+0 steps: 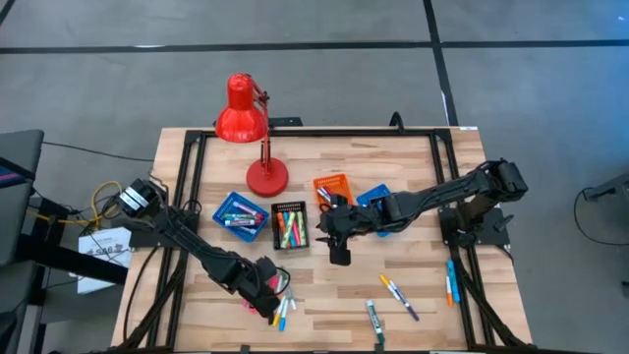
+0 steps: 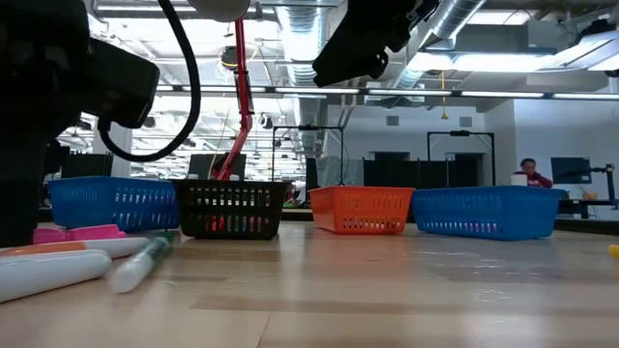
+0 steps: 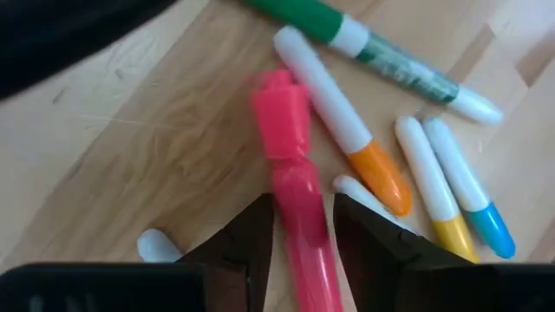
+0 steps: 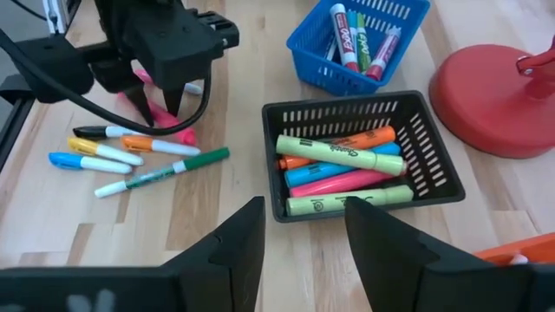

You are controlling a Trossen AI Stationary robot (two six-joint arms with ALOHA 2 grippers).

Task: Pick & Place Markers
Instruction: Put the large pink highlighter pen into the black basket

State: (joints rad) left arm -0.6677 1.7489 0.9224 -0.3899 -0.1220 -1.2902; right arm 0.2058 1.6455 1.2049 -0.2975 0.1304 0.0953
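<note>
Left hand apparently grips a smooth, cylindrical pink marker.

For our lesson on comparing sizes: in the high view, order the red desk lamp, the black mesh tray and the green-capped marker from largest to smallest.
1. Red desk lamp, largest.
2. Black mesh tray.
3. Green-capped marker, smallest.

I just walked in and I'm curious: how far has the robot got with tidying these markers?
Partly done. The black tray already holds several markers, and a blue tray a few more. Right now the left gripper is closed around a pink marker on the table. The right gripper hovers open and empty. Loose markers beside the pink one remain, plus others along the front.
</note>
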